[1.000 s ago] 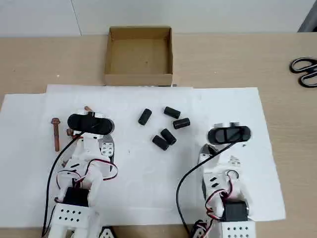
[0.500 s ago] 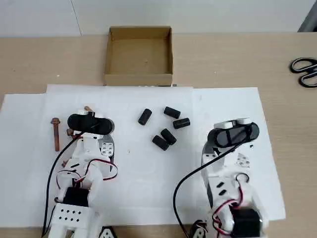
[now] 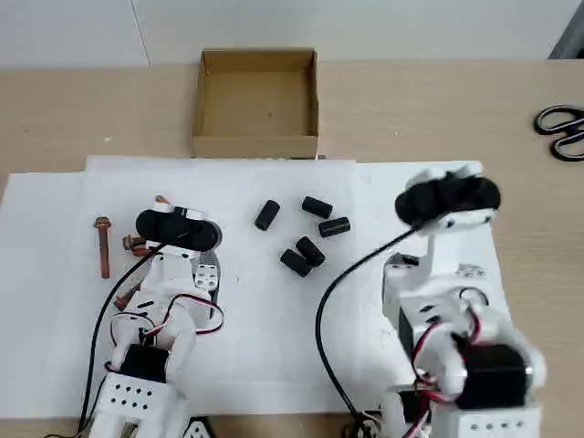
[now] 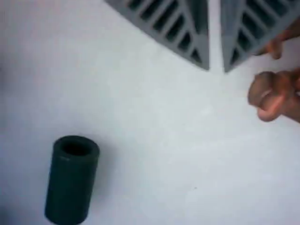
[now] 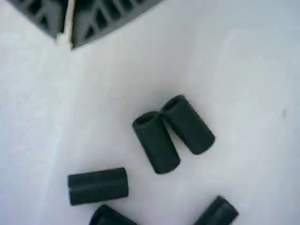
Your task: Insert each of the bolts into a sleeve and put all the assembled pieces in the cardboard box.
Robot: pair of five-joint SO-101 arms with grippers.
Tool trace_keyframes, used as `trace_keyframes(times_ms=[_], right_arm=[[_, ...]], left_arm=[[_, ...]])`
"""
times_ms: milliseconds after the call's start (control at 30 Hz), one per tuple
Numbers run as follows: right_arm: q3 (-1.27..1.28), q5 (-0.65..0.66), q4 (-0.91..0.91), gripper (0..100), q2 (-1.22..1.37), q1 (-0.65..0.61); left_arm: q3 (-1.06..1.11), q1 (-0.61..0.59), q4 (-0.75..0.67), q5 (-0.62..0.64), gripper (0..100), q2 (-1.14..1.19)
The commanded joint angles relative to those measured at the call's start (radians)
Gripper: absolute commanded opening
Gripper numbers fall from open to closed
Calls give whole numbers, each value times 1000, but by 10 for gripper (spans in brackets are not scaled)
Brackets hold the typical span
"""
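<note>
Five black sleeves [image 3: 310,251] are scattered in the middle of a white paper sheet [image 3: 274,347] spread over a wooden table [image 3: 91,109]. Two of them lie touching side by side, and the other three are set a little apart, farther off. Several rusty bolts [image 3: 102,246] are gathered at the left of the sheet. One lies alone near the sheet's left edge, and others are partly hidden beside the left arm. The cardboard box [image 3: 255,146] stands at the far side of the table, just beyond the sheet, and no assembled piece is seen in it. A pair of scissors [image 3: 561,128] lies at the far right edge of the table.

The left gripper [image 4: 216,69] is held low over the paper just beside the bolts, with its jaws drawn almost together and nothing between them. One sleeve [image 4: 71,180] lies apart from it. The right gripper [image 5: 65,42] is held above the paper to the right of the sleeves, its jaws closed to a thin slit and likewise empty.

No bolt is seated in a sleeve, so the task is judged to be at its very start, with the first pick-up in hand. For the next move, it is judged that the left jaws must be opened and set astride a bolt's shank while a sleeve is taken by the right gripper. The two could then be lined up end to end and pushed together.
</note>
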Motion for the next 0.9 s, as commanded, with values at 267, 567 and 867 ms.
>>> trace_keyframes(times_ms=[267, 567, 867], right_arm=[[-319, -40, 93, 3, 328, 12], [-333, 72, -10, 3, 544, 12], [-641, 77, 96, 4, 923, -35]], left_arm=[[-10, -6, 14, -15, 9, -12], [-7, -81, 18, -336, 10, -8], [-173, -92, 265, -239, 12, -5]])
